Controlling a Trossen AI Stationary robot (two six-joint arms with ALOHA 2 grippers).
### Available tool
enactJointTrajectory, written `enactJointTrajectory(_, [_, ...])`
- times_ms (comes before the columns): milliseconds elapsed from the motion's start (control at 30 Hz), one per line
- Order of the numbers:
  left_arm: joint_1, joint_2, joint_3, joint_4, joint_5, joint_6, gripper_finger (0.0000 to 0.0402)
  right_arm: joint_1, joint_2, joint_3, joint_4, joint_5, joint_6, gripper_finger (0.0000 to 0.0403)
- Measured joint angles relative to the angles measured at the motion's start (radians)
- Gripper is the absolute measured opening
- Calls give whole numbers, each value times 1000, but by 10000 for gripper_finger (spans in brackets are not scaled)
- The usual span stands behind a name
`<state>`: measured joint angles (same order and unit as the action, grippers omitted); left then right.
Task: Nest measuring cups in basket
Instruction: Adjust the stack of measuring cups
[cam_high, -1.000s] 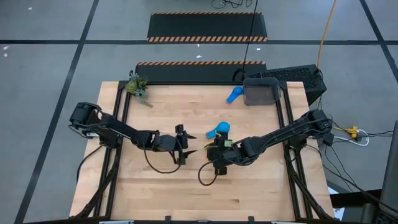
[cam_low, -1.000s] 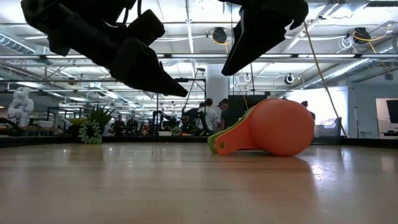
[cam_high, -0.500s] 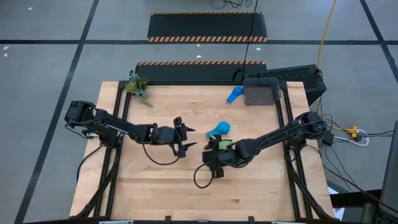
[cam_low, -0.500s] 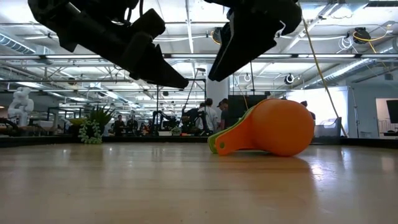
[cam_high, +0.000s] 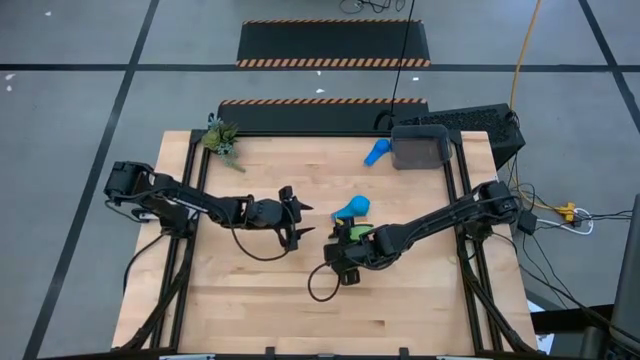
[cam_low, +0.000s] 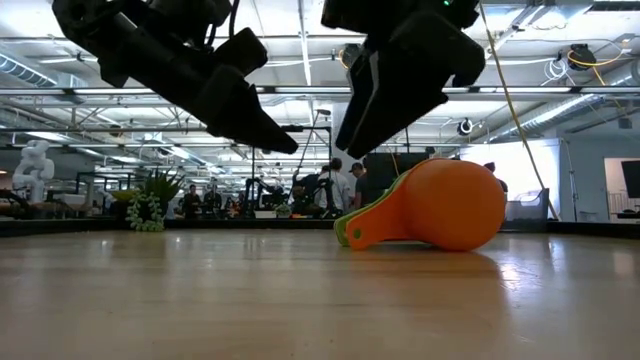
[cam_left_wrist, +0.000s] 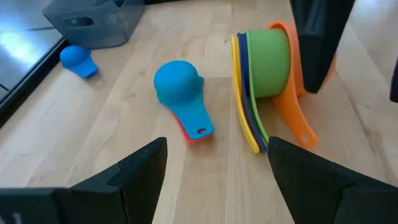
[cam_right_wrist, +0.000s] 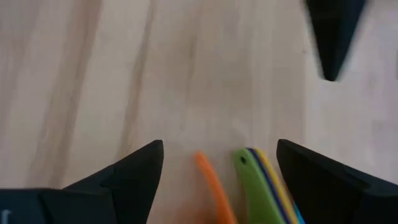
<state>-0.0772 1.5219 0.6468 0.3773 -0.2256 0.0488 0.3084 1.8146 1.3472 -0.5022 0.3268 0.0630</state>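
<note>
Right claw (cam_right_wrist: 217, 171) spread wide above nested orange, green, yellow and navy plastic measuring cups (cam_left_wrist: 267, 81) on tabletop (cam_left_wrist: 124, 118), freed for regrasping; left claw (cam_left_wrist: 214, 174) apart nearby; grey rectangular basket (cam_high: 420, 148) well beyond

**Two dark arms, black cables**

Both arms are matt black, built of slim jointed segments with bulkier rounded housings at the shoulder joints by the table's side rails. A black cable loops loose under each forearm. The left gripper (cam_high: 297, 220) and right gripper (cam_high: 338, 270) end in plain, black, wedge-shaped fingers (cam_left_wrist: 124, 180) tapering to points.
</note>
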Motion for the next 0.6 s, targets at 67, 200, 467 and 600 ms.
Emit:
enactJointTrajectory(67, [-1,0,0,-7,0,-4,278,-7,17,0,17,-32,-6,308])
enactJointTrajectory(200, [-1,0,0,-10,0,-6,278,-22,41,0,7,-40,-29,308])
enactJointTrajectory(467, [-2,0,0,-11,0,-6,278,-64,74,0,-4,-77,-50,309])
enactJointTrajectory(600, [-2,0,0,-11,0,-6,278,-90,111,0,-6,-126,-49,309])
